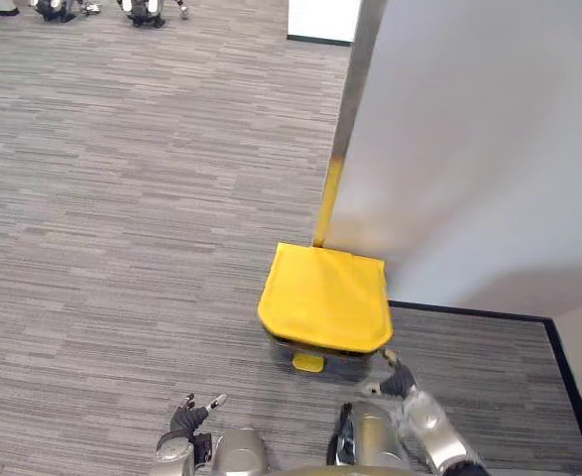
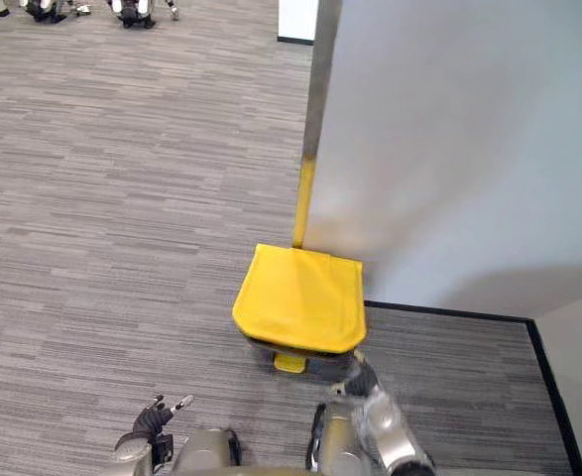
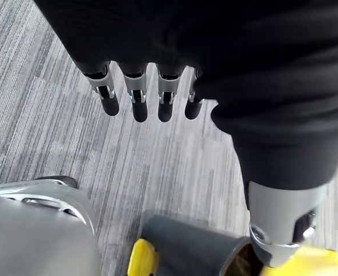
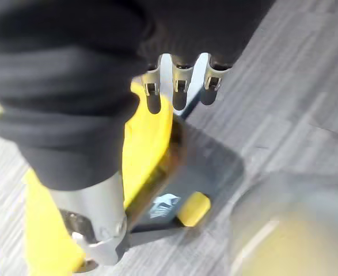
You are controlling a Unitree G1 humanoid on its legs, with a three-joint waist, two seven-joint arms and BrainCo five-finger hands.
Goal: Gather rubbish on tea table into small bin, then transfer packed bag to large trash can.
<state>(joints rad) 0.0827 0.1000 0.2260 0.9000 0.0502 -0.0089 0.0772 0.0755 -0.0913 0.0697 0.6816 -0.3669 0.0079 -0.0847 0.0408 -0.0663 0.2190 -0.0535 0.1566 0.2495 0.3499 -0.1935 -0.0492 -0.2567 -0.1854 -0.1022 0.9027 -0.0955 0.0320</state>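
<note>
The large trash can (image 1: pixel 325 297) stands on the grey floor (image 1: pixel 122 198), just below the middle of the head view, a bit toward 6 o'clock. Its yellow lid (image 2: pixel 298 297) is partly raised. The can is dark grey under the lid. A small yellow pedal (image 1: pixel 308 362) sticks out at the front, at 6 o'clock from the lid.

The back of the can is just beside a big white wall (image 1: pixel 489 149). The wall fills the side from 1 o'clock to 4 o'clock. A shiny metal edge (image 1: pixel 355 89) runs up the wall's end toward 12 o'clock. The low part of that edge is a yellow strip (image 1: pixel 328 203), right behind the can. A thin black line (image 1: pixel 469 313) runs along the foot of the wall toward 4 o'clock.

The left hand (image 1: pixel 189 416) is low at 7 o'clock, well apart from the can. In its wrist view its fingers (image 3: pixel 134 98) hang loose and spread over the floor. It holds nothing.

The right hand (image 1: pixel 398 377) is at 5 o'clock, just beside the near right corner of the lid. I cannot tell if it touches the can. In its wrist view its fingers (image 4: pixel 180 86) are straight and point past the lid. It holds nothing too. That view also shows the pedal and the dark side of the can close by.

Far off at 11 o'clock are some dark things (image 1: pixel 62 10), too small to tell.
</note>
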